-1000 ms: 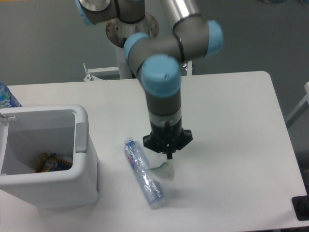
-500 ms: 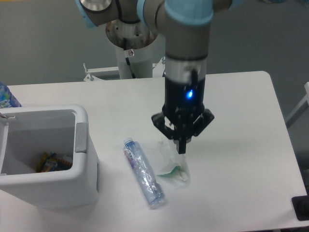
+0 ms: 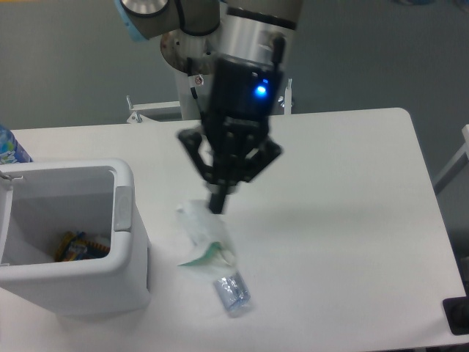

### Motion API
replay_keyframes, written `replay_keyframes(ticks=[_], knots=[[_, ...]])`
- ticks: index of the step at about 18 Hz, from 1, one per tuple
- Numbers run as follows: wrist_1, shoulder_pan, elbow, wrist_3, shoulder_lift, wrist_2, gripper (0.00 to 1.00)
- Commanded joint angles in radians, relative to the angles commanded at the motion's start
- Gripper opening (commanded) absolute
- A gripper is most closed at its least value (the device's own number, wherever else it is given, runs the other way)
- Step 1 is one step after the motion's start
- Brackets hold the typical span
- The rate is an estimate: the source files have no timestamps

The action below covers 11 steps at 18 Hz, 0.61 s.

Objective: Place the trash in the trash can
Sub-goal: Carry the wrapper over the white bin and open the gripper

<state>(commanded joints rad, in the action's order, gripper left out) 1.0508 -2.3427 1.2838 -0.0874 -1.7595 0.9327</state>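
Observation:
My gripper (image 3: pixel 218 204) is shut on a crumpled white piece of trash (image 3: pixel 203 236) with a green edge. The piece hangs from the fingertips above the table, in front of the crushed clear bottle. Only the bottle's lower end with its bluish label (image 3: pixel 232 292) shows beneath the hanging piece; the rest of the bottle is hidden. The white trash can (image 3: pixel 66 235) stands at the left, its open top facing up and a grey handle tab (image 3: pixel 123 208) on the side nearest the gripper. The gripper is to the right of the can, not over it.
Some coloured wrappers (image 3: pixel 77 246) lie at the bottom of the trash can. A blue-labelled bottle (image 3: pixel 10 149) pokes in at the left edge behind the can. The arm's base column (image 3: pixel 198 73) stands at the table's back edge.
The gripper closed on the crumpled piece, lifted it off the table and carried it left toward the trash can. The bottle stayed where it lay.

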Motion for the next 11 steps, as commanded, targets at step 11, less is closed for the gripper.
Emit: replay_keyframes(ticks=[11], knots=[[-0.003,0.187,0.089,0.023,0.017,-0.002,0.0]])
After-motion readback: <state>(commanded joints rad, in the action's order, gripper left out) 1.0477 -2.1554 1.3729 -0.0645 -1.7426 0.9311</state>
